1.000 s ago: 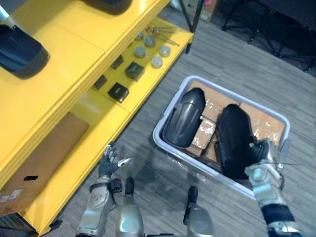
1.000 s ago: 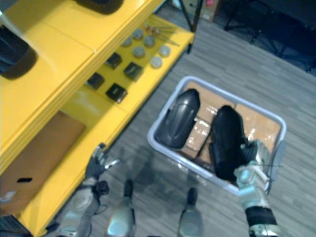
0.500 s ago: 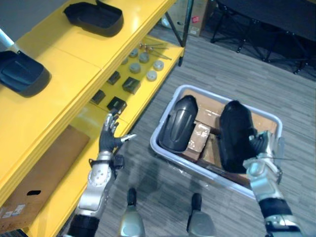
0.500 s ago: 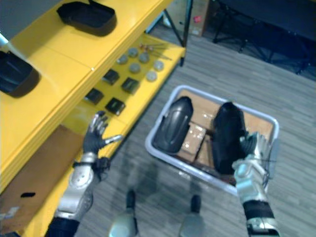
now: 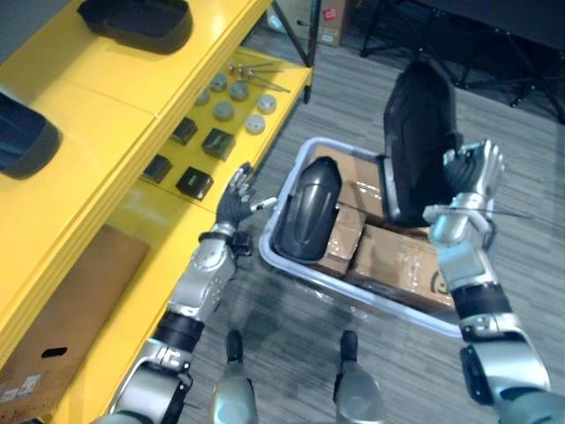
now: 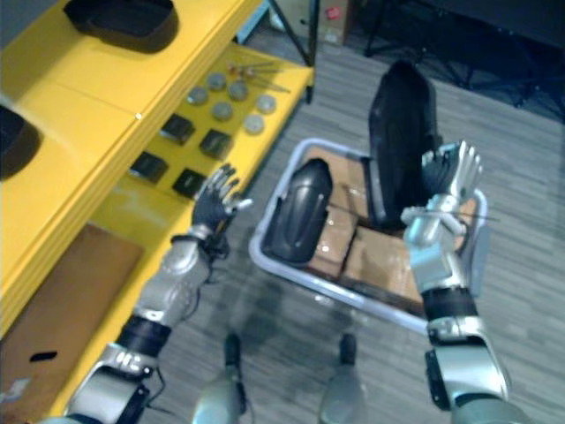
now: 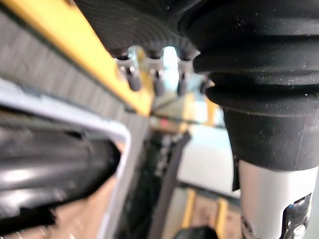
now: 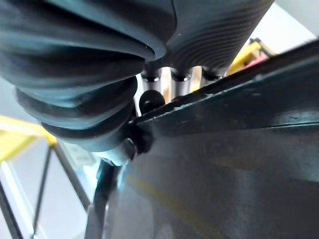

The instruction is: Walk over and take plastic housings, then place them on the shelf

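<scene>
Pinching black housing [image 5: 419,141] edge, right hand [image 5: 466,181] fingers above bin [image 5: 371,299]; left hand [image 5: 231,205] fingers spread.

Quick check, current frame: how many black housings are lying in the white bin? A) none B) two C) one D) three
C: one housing lies in the bin. The second housing is held upright above it, pinched in the right hand. The left hand is open beside the bin.

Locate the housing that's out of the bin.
Left eye view: the raised housing is pinched upright in the right hand above the grey bin's right half; the second housing lies in its left half.
</scene>
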### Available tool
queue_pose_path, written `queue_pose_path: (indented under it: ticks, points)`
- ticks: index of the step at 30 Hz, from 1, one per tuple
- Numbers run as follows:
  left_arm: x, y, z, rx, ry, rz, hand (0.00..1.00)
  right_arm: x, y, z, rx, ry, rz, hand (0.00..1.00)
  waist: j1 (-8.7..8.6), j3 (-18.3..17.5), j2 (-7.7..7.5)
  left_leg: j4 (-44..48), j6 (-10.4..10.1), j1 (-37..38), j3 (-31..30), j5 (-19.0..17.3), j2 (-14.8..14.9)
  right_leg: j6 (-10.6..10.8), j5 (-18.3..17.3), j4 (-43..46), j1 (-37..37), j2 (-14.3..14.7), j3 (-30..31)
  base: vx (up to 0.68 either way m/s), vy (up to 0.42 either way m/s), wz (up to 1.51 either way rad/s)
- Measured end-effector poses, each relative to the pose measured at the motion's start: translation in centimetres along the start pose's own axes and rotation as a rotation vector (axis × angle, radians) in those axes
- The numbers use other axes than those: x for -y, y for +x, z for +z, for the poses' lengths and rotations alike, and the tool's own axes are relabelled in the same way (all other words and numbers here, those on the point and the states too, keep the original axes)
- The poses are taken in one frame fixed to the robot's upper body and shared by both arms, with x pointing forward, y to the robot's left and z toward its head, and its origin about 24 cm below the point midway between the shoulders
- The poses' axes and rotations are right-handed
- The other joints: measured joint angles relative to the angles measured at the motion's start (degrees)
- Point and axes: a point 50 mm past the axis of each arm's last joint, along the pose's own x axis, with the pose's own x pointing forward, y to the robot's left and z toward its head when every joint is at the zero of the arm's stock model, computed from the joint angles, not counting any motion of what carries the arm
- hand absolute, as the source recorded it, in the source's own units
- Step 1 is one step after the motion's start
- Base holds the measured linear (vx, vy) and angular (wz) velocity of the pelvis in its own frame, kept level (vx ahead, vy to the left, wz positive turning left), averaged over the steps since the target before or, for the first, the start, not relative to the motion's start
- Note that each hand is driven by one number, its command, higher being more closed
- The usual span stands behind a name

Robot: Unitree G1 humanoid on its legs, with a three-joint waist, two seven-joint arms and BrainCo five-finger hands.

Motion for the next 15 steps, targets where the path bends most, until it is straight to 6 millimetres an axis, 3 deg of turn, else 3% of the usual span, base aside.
queue_pose_path:
  ticks: [4, 11, 15]
  points:
    - [1.3, 1.8, 1.9, 0.038, 0.032, -0.039, 0.00, 1.2, 0.9, 3.0, 0.127, 0.096, -0.079, 1.00, -1.46, 2.8, -0.58, 1.9, 0.0, 0.0, 0.9, -1.1, 0.1, -0.1, 0.3, 0.1, -0.1, 0.1, 1.1, -0.03, 0.000, -0.14]
    - [2.1, 3.1, 1.9, 0.010, 0.042, -0.031, 0.00, 1.0, 0.4, 5.4, 0.249, 0.149, -0.067, 1.00, -3.60, 3.7, -0.76, 1.8, 0.0, 0.1, 2.3, -1.2, 0.4, -0.3, 0.5, 0.1, -1.0, 0.3, 2.3, 0.00, 0.001, -0.09]
    - [3.2, 3.5, 1.9, 0.005, 0.048, -0.047, 0.00, 0.4, -0.4, 6.7, 0.320, 0.170, -0.039, 1.00, -3.81, 3.7, -0.78, 2.8, -0.1, 0.1, 2.6, -1.9, 0.5, -0.3, 0.5, 0.2, -0.9, 0.4, 2.6, -0.01, 0.005, -0.04]
